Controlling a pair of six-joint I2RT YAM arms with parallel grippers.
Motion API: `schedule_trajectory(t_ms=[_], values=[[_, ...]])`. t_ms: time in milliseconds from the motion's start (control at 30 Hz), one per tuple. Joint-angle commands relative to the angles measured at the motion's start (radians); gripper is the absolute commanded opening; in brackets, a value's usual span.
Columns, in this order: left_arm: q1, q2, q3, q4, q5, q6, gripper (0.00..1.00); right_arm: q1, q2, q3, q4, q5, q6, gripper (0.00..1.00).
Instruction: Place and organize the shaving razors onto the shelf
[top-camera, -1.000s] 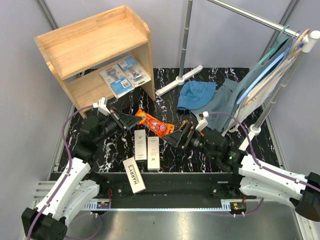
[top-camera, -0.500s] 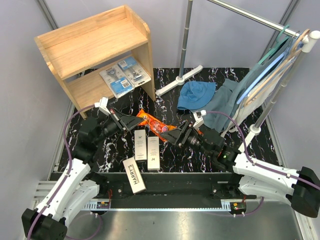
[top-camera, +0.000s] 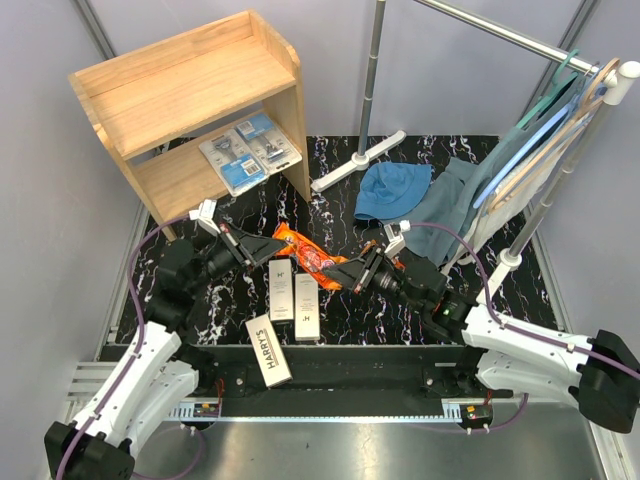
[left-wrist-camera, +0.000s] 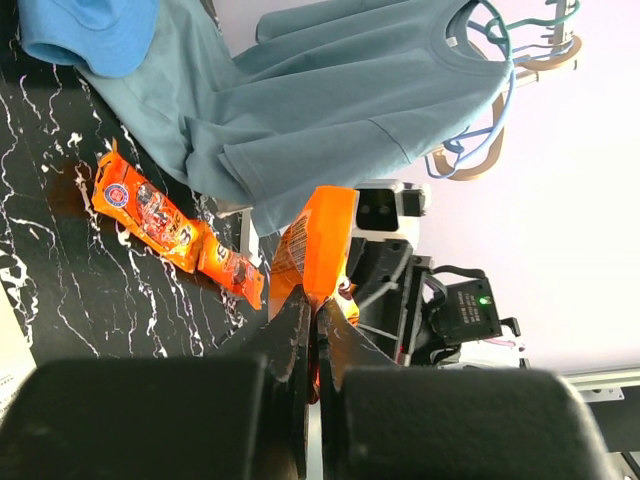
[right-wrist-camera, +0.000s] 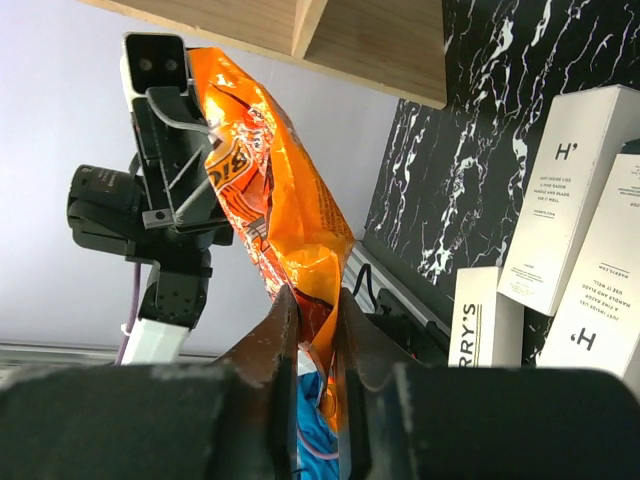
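Blue hat (top-camera: 393, 190) and clothes rack (top-camera: 372, 80) crowd the back of the surface (top-camera: 345, 315); Harry's boxes (top-camera: 293, 295) lie near the arms. The wrist views show it better: left pincer (left-wrist-camera: 310, 300) and right pincer (right-wrist-camera: 315, 300) both pinched tight on one orange pack (left-wrist-camera: 322, 240); another orange pack (left-wrist-camera: 150, 212) lies flat. The shelf (top-camera: 180, 90) has blue blister packs (top-camera: 250, 150) on its lower level.

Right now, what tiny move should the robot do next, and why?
Probably the left gripper should let go: it and the right gripper both pinch the same orange pack in midair, and one must release before it goes to the shelf.
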Motion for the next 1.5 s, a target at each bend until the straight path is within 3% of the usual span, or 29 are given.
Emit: schedule_trajectory(t_ms=[0,167,267,300,400,500,533,633,767,867,1033,1200,1467], values=[[0.003,-0.019,0.007,0.046,0.007,0.005,0.0,-0.008,0.021,0.022,0.076,-0.04,0.005,0.12],[0.002,-0.025,0.021,-0.016,-0.006,0.039,0.01,-0.008,0.024,0.019,0.082,-0.046,0.005,0.03],[0.002,-0.032,0.047,-0.1,-0.019,0.096,0.09,-0.008,0.015,0.01,0.081,-0.037,0.008,0.02],[0.003,-0.033,0.069,-0.128,-0.024,0.114,0.16,-0.008,0.009,0.005,0.082,-0.036,0.009,0.02],[0.003,-0.036,0.119,-0.246,-0.058,0.191,0.26,-0.008,0.003,0.001,0.079,-0.029,0.013,0.01],[0.002,-0.027,0.17,-0.358,-0.095,0.261,0.5,-0.009,0.003,-0.001,0.075,-0.029,0.016,0.0],[0.003,-0.022,0.185,-0.387,-0.113,0.296,0.68,-0.008,0.006,0.001,0.072,-0.029,0.016,0.0],[0.003,0.001,0.259,-0.523,-0.176,0.382,0.85,-0.008,0.011,0.014,0.056,-0.036,0.006,0.0],[0.003,0.043,0.375,-0.765,-0.315,0.507,0.94,-0.008,0.023,0.034,0.038,-0.042,-0.004,0.0],[0.003,0.102,0.515,-0.983,-0.53,0.597,0.98,-0.008,0.032,0.045,0.036,-0.048,-0.012,0.0],[0.003,0.171,0.77,-1.18,-0.801,0.712,0.99,-0.008,0.055,0.074,0.033,-0.083,-0.049,0.0],[0.003,0.186,0.903,-1.26,-0.878,0.742,0.99,-0.009,0.112,0.134,0.022,-0.123,-0.083,0.0],[0.003,0.162,0.965,-1.288,-0.903,0.754,0.99,-0.009,0.253,0.243,0.03,-0.169,-0.081,0.0]])
